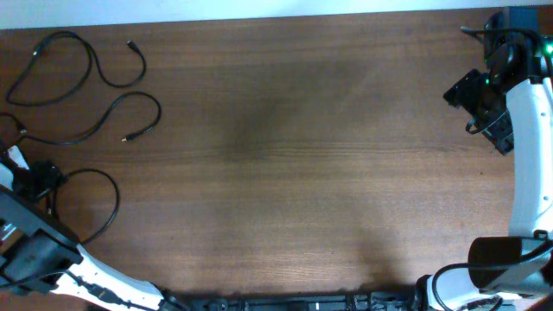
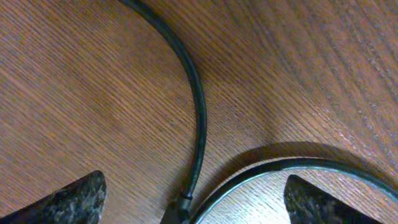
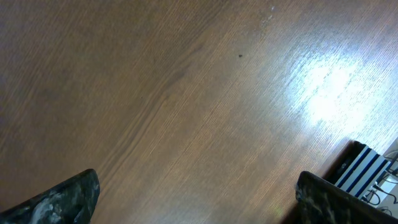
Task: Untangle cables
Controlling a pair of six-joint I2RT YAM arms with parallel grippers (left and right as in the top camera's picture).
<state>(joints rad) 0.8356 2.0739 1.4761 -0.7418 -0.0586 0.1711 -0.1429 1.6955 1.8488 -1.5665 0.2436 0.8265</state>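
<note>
Three thin black cables lie apart at the table's far left. The first cable (image 1: 82, 53) loops at the top left. The second cable (image 1: 130, 102) curves below it. The third cable (image 1: 111, 194) loops beside my left gripper (image 1: 39, 183). In the left wrist view my left gripper (image 2: 194, 208) is open low over the wood. One cable (image 2: 200, 115) runs down to a plug end (image 2: 178, 210) between the fingers, and another cable (image 2: 292, 164) arcs past on the right. My right gripper (image 1: 473, 93) is open and empty at the far right; in the right wrist view (image 3: 198, 198) it is over bare wood.
The brown wooden table (image 1: 302, 155) spreads between the arms. A blue-and-white striped object (image 3: 365, 169) sits at the table edge in the right wrist view. The right arm's base and wiring (image 1: 510, 34) stand at the near right corner.
</note>
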